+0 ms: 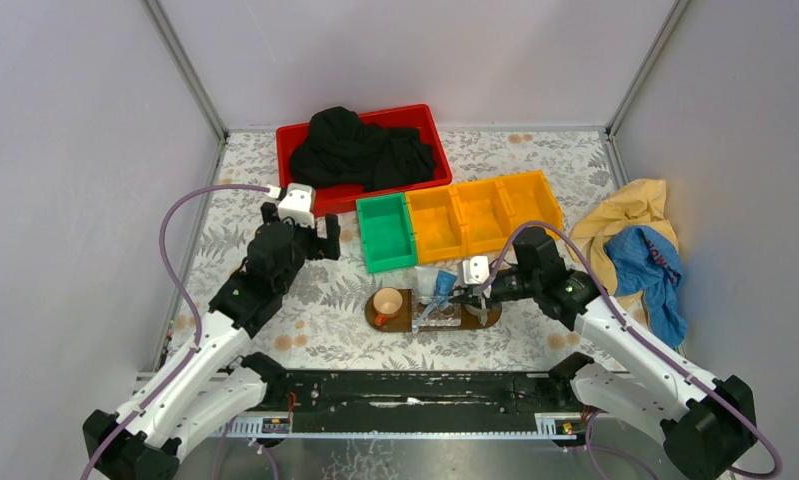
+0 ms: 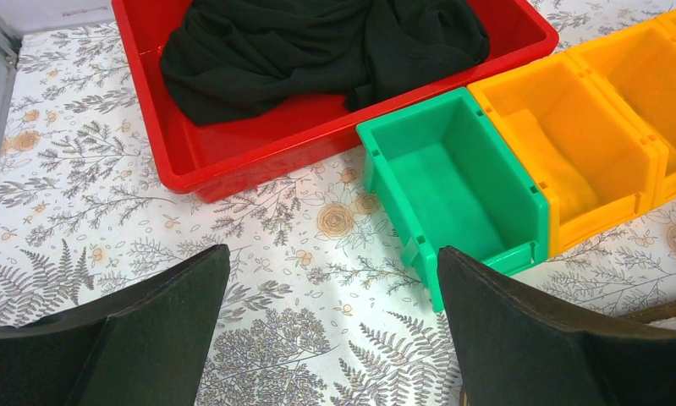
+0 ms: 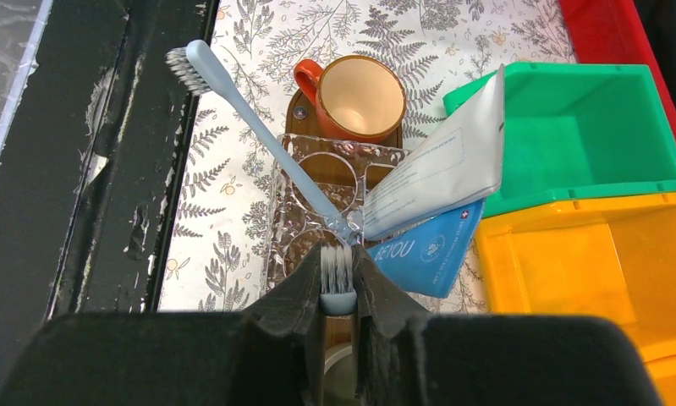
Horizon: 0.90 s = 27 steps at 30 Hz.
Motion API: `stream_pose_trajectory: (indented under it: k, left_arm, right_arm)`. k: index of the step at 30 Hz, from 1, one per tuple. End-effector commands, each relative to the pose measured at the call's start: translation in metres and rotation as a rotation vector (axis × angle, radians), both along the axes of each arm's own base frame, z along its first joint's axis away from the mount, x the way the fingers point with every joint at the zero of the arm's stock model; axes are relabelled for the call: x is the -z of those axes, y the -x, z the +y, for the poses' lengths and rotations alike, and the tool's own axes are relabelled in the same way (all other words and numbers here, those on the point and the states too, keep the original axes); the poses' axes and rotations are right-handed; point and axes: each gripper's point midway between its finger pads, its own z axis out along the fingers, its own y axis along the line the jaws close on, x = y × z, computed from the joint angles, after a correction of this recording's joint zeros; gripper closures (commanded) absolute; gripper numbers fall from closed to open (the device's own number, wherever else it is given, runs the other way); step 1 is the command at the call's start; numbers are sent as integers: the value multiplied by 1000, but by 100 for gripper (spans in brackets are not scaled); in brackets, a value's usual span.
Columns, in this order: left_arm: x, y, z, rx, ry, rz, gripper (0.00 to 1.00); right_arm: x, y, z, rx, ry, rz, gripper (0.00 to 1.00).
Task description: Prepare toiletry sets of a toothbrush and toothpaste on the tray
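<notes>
Looking down from the top camera, I see a desk (image 1: pixel 315 310) covered with a pale cloth printed with grey ferns and small brown flowers. Plain light-grey walls (image 1: pixel 75 150) close it on three sides, with thin metal posts (image 1: pixel 187 75) in the far corners, and a black rail (image 1: pixel 405 390) runs along the near edge between the arm bases.

The flat dark-brown wooden tray (image 3: pixel 292 118) lies near the front, just before a green plastic bin (image 1: pixel 388 232) and a row of yellow plastic bins (image 1: pixel 480 215). On it stand an orange ceramic cup (image 3: pixel 359 97) and a clear ribbed plastic box (image 3: pixel 309 211). One thin pale-blue toothbrush (image 3: pixel 258 127) leans in this box, bristles up. The silvery-white flat toothpaste tube (image 3: pixel 444 169) and the bright blue toothpaste tube (image 3: pixel 423 254) lean at the box's side toward the bins; I cannot tell if they stand inside it.

My right end effector (image 3: pixel 338 254) is closed narrow on a second toothbrush (image 3: pixel 338 296), its bristles showing in the grip, just above the box. My left end effector (image 2: pixel 332 254) hangs wide apart over bare cloth, near the green bin and a red plastic tub (image 2: pixel 233 161) holding a black cloth (image 2: pixel 317 42). At the right wall lie a crumpled yellow cloth (image 1: pixel 630 210) and a blue cloth (image 1: pixel 655 270).
</notes>
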Motion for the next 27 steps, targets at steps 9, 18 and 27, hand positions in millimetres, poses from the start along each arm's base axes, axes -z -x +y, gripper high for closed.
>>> stream_pose_trajectory:
  k: [9, 18, 27]
  left_arm:
    - [-10, -5, 1, -4, 14, -42, 0]
    - [-9, -5, 1, -3, 16, -41, 0]
    - [-9, -6, 1, -3, 15, -40, 0]
  right_arm:
    - [4, 7, 0, -47, 5, -38, 87]
    - [5, 13, -3, -79, 9, -48, 81]
    - [5, 19, -3, -106, 6, -43, 73]
